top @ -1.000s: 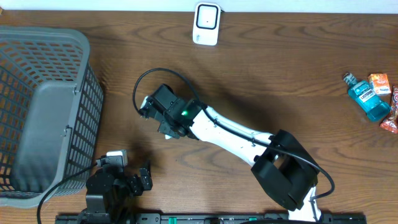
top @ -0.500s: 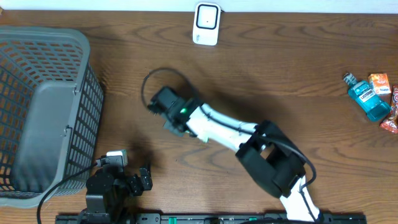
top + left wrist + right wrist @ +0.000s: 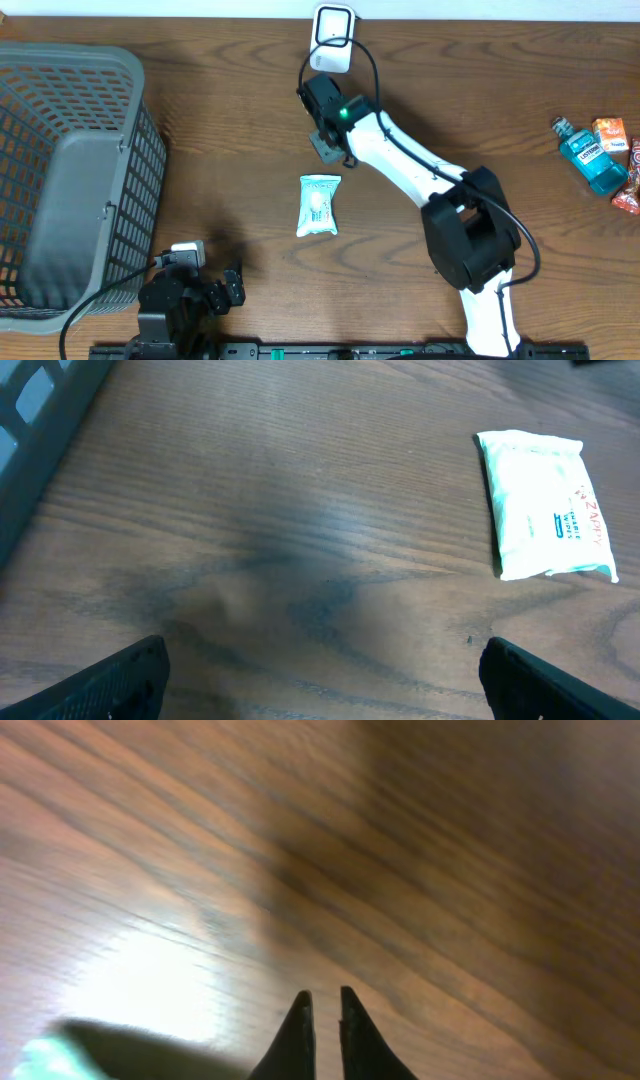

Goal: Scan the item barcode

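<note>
The item, a white wipes packet with green print, lies flat on the wooden table, and it also shows in the left wrist view as the packet at upper right. A white scanner stands at the table's far edge. My right gripper hovers just in front of the scanner, a little beyond the packet. In its wrist view the right gripper holds nothing, its fingers nearly together with only a thin slit. My left gripper is wide open over bare wood at the near left.
A large grey mesh basket fills the left side. At the far right stand a blue mouthwash bottle, an orange box and a red snack pack.
The right arm has swung from the table's middle-left up and right to the scanner. The packet, hidden before, now lies alone on the table. The left arm is still.
</note>
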Controlling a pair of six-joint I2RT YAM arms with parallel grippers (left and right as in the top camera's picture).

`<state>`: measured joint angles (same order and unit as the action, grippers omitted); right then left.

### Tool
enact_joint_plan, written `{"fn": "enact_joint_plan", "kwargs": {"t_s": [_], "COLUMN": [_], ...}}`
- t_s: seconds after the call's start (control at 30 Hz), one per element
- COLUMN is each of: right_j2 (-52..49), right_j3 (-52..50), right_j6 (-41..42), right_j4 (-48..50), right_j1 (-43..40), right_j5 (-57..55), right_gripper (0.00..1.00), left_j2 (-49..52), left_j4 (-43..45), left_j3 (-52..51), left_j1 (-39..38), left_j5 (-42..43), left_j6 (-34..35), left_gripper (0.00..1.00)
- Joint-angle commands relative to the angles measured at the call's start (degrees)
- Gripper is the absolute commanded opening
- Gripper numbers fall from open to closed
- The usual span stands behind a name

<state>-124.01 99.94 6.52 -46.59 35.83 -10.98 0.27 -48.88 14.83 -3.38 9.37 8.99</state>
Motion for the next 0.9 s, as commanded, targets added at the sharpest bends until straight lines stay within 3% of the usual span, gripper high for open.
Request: {"fn": "enact_joint_plan", "kwargs": {"t_s": [0.0, 0.1, 0.17, 0.27, 0.3, 0.33, 0.37, 0.47, 0.87], "right_j2": [4.68, 4.98, 4.72, 4.7, 4.7, 4.7, 4.7, 4.44, -1.55], "right_j3": [3.69, 3.56, 2.47, 0.39, -0.09, -0.81, -1.62, -3.91, -4.37], "right_j6": [10.03, 23.06, 31.28, 35.17, 35.04, 35.01, 35.01, 35.3, 41.31], "right_j4": [-4.13, -9.33, -10.82, -10.27, -9.79, -8.85, -7.63, -5.2, -6.08], "right_j1": [1.46, 3.45, 5.11, 8.37, 9.44, 10.51, 11.61, 14.86, 18.86], "right_j5": [4.81, 4.92, 5.64, 6.4, 6.36, 6.21, 6.16, 5.18, -11.08], "right_gripper": [0.11, 0.11, 0.18, 0.46, 0.79, 0.87, 0.84, 0.56, 0.5], "left_j2": [-0.07, -0.07, -0.07, -0.07, -0.07, -0.07, -0.07, -0.07, -0.07], "left_j4": [-1.84, -1.84, -1.84, -1.84, -1.84, -1.84, -1.84, -1.84, -1.84], "left_j3": [-0.48, -0.48, -0.48, -0.48, -0.48, -0.48, -0.48, -0.48, -0.48], "left_j1": [0.2, 0.2, 0.2, 0.2, 0.2, 0.2, 0.2, 0.2, 0.2], "left_j5": [0.68, 0.7, 0.68, 0.68, 0.68, 0.68, 0.68, 0.68, 0.68], "left_j6": [-0.11, -0.11, -0.11, -0.11, -0.11, -0.11, -0.11, -0.11, -0.11], "left_gripper": [0.99, 0.99, 0.99, 0.99, 0.99, 0.99, 0.99, 0.99, 0.99]}}
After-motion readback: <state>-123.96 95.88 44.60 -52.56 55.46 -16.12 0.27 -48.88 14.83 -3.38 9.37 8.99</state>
